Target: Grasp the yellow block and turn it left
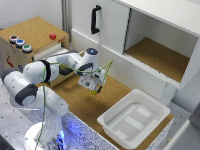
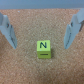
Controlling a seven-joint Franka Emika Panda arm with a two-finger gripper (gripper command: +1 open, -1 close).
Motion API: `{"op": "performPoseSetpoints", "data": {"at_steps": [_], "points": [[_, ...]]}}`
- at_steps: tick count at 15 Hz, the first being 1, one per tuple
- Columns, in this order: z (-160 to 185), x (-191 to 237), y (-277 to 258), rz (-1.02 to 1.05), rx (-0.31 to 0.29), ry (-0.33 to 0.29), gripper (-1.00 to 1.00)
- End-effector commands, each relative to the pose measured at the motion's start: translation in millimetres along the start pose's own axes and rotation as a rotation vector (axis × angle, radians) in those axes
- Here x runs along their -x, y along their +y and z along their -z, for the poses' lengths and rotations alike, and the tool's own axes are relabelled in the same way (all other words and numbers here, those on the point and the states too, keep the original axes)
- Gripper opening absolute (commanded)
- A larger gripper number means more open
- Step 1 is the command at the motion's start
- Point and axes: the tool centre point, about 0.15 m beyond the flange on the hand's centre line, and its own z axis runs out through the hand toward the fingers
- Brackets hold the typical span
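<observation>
Wrist view: the end effector (image 2: 42, 32) is spread wide, its two pale blue-grey fingers (image 2: 8, 30) standing well apart at either side of the frame and gripping nothing. The yellow block (image 2: 44, 49) sits on the cork surface (image 2: 30, 67) between the finger lines, farther from the camera than the fingertips and touching neither finger. Its top face carries a dark letter N on a greenish label; the block sits flat, with its edges slightly skewed to the finger line. Exterior view: the white Panda arm (image 1: 35, 75) reaches over the cork surface (image 1: 80, 107), with the end effector (image 1: 95, 87) pointing down over the middle of it; the block itself shows here only as a small yellow patch just below the fingers. A white tub (image 1: 134, 119) stands on the surface toward the exterior view's right. On the raised cork-topped box (image 1: 31, 31) at the exterior view's left lie a small red cube (image 1: 52, 36) and three round buttons (image 1: 20, 43). A white cabinet (image 1: 150, 35) with a black handle (image 1: 95, 19) stands behind.
</observation>
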Motion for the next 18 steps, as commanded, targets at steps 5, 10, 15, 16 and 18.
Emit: {"op": "performPoseSetpoints", "data": {"at_steps": [5, 10, 15, 16, 18], "points": [[-1, -43, 24, 0.125, -0.072, 0.118, 1.0], [-36, -52, 35, 0.152, -0.109, 0.067, 1.0], [-65, -54, 20, 0.179, -0.046, 0.008, 1.0], [-70, -54, 20, 0.161, -0.028, -0.002, 1.0], [-82, -54, 21, 0.136, -0.009, -0.024, 1.0]]}}
